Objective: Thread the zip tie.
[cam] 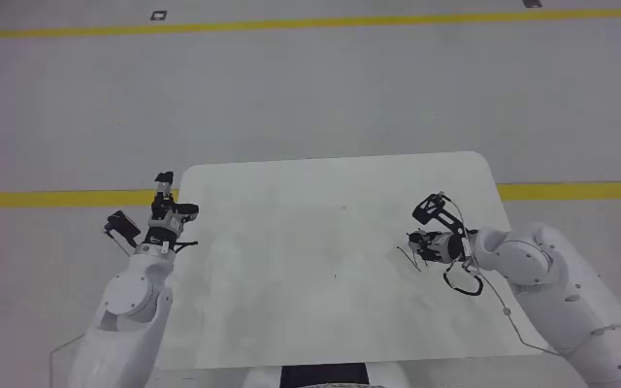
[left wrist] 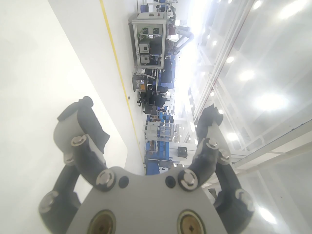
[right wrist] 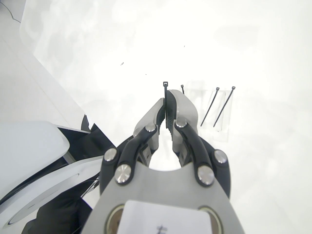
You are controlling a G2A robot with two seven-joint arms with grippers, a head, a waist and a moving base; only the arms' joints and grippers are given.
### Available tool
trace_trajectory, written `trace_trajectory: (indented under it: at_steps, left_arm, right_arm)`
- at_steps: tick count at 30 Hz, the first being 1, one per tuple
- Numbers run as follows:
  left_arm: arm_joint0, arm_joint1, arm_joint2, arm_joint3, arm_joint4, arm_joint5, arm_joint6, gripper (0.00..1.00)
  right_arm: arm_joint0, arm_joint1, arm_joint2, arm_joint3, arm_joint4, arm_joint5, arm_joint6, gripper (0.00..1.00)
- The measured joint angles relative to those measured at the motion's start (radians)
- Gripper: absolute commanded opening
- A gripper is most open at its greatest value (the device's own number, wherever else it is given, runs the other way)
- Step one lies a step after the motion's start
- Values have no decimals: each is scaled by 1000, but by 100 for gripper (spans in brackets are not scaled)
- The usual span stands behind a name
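While the right jaws pinch a zip tie (right wrist: 166, 90) over the table (cam: 310, 272), the left jaws gape at its edge.

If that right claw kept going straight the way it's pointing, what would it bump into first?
Probably just the bare white table top. The right gripper, shut on a black zip tie, has nothing else ahead; the spare zip ties lie off to one side. Depth is unclear.
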Motion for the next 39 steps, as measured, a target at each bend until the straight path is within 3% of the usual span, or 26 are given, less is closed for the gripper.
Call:
trace_trajectory:
  at_steps: [2, 7, 10, 12, 15, 17, 34, 39]
  left_arm:
    - [-8, -1, 9, -15, 18, -36, -7, 100]
    - [-28, -4, 55, -43, 192, -218, -38, 100]
    - [-68, -6, 103, -38, 336, -309, -41, 100]
    - [-103, -9, 146, -30, 445, -339, -46, 100]
    - [-156, -15, 213, -9, 588, -338, -11, 100]
    - [-171, -17, 240, 3, 619, -337, 4, 100]
    - [-169, -17, 237, 3, 616, -337, 2, 100]
    - [-175, -18, 246, -8, 631, -337, -5, 100]
  right_arm:
    - [-4, -4, -3, 9, 22, 7, -46, 0]
    - [15, -15, -14, 40, 113, 19, -135, 0]
    - [38, -25, -35, 67, 186, 18, -159, 0]
    - [61, -32, -56, 92, 243, 13, -162, 0]
    - [102, -45, -87, 135, 316, 10, -175, 0]
    - [117, -49, -96, 152, 350, 3, -182, 0]
    - [116, -49, -97, 152, 348, 3, -183, 0]
    - [103, -55, -93, 163, 386, 12, -239, 0]
